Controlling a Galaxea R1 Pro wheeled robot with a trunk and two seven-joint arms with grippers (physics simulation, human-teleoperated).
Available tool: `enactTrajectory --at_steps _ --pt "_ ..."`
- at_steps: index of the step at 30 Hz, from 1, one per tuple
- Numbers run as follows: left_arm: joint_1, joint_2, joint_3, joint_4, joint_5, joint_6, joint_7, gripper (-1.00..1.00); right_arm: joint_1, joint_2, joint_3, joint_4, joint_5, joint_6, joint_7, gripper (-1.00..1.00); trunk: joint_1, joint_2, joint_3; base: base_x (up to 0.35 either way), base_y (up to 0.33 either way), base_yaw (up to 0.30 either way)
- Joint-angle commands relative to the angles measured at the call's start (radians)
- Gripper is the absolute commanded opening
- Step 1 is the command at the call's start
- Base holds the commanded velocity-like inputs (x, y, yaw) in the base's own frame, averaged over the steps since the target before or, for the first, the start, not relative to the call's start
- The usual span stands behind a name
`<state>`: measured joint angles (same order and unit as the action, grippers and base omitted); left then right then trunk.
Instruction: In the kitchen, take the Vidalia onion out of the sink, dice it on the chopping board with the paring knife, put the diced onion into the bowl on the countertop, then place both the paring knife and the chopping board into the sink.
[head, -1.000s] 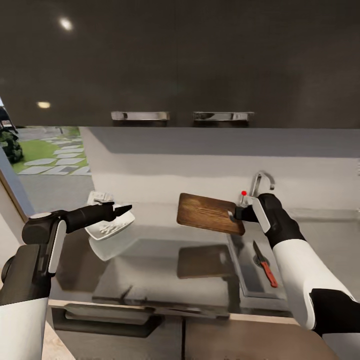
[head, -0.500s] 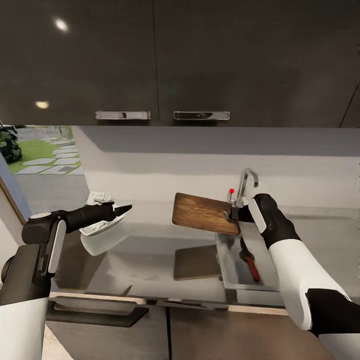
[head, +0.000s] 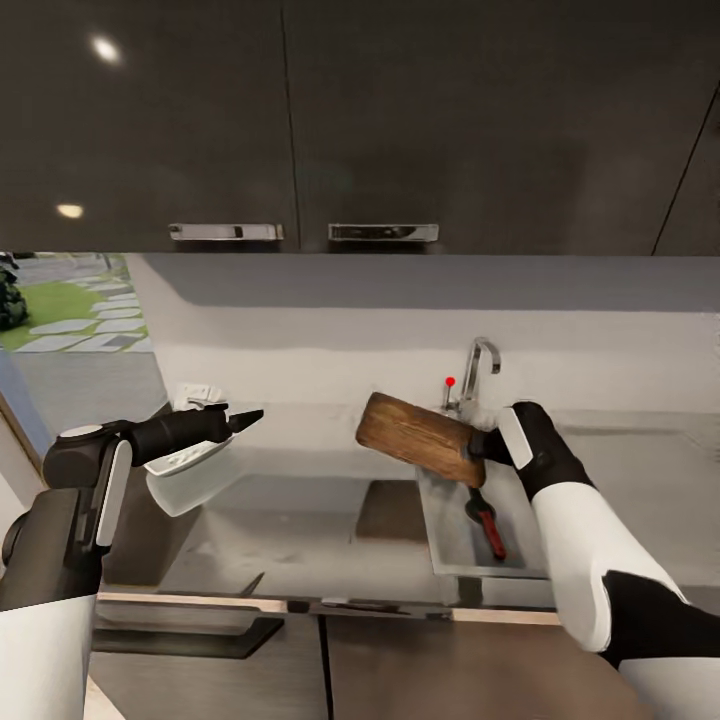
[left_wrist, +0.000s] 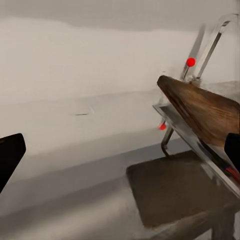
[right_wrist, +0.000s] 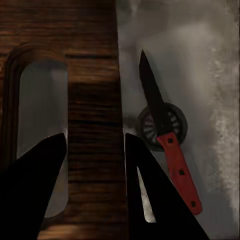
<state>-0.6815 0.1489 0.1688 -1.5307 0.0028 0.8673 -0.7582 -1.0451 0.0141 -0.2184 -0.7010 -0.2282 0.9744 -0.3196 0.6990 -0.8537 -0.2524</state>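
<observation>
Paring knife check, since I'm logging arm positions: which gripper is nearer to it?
Right. The right gripper, shut on the chopping board, hangs just above the paring knife lying in the sink. The left gripper is far off across the countertop, by the bowl.

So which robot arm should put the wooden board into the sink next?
The right one. The right gripper already pinches the chopping board by its handle end, tilted just above the sink, where the paring knife lies. The left gripper is far off by the bowl.
</observation>
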Motion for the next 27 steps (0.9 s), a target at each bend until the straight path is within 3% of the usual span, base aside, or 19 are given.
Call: enactTrajectory --at_steps 1,4,6,7,10,14,17,21,27 --pt "-0.001 0.000 0.001 0.000 0.000 0.007 -0.004 1.00 -0.001 0.005 -0.017 0.002 -0.071 -0.027 -0.032 -1.00 0.000 -0.001 -0.001 0.000 0.000 -0.025" --pt "-0.001 0.000 0.001 0.000 0.000 0.007 -0.004 1.00 -0.001 0.018 -0.106 0.027 -0.072 -0.130 -0.173 -1.00 0.000 -0.001 -0.001 0.000 0.000 -0.011" --pt "-0.001 0.000 0.001 0.000 0.000 0.007 -0.004 1.00 -0.001 0.021 -0.150 0.045 -0.073 -0.174 -0.221 -1.00 0.000 -0.001 -0.001 0.000 0.000 -0.004" --pt "-0.001 0.000 0.000 0.000 0.000 0.007 -0.004 1.00 -0.001 0.023 -0.204 0.058 -0.074 -0.220 -0.261 -1.00 0.000 -0.001 -0.001 0.000 0.000 -0.001" --pt "-0.001 0.000 0.000 0.000 0.000 0.007 -0.004 1.00 -0.001 0.024 -0.260 0.069 -0.073 -0.259 -0.321 -1.00 0.000 -0.001 -0.001 0.000 0.000 0.000" --pt "-0.001 0.000 0.000 0.000 0.000 0.007 -0.004 1.00 -0.001 0.024 -0.335 0.081 -0.075 -0.323 -0.450 -1.00 0.000 -0.001 -0.001 0.000 0.000 0.000" --pt "-0.001 0.000 0.000 0.000 0.000 0.007 -0.004 1.00 -0.001 0.025 -0.363 0.095 -0.092 -0.390 -0.507 -1.00 0.000 -0.001 -0.001 0.000 0.000 0.000" --pt "-0.001 0.000 0.000 0.000 0.000 0.007 -0.004 1.00 -0.001 0.026 -0.367 0.127 -0.105 -0.411 -0.514 -1.00 0.000 -0.001 -0.001 0.000 0.000 0.000" --pt "-0.001 0.000 0.000 0.000 0.000 0.007 -0.004 1.00 -0.001 0.026 -0.369 0.185 -0.113 -0.508 -0.518 -1.00 0.000 -0.001 -0.001 0.000 0.000 0.000"
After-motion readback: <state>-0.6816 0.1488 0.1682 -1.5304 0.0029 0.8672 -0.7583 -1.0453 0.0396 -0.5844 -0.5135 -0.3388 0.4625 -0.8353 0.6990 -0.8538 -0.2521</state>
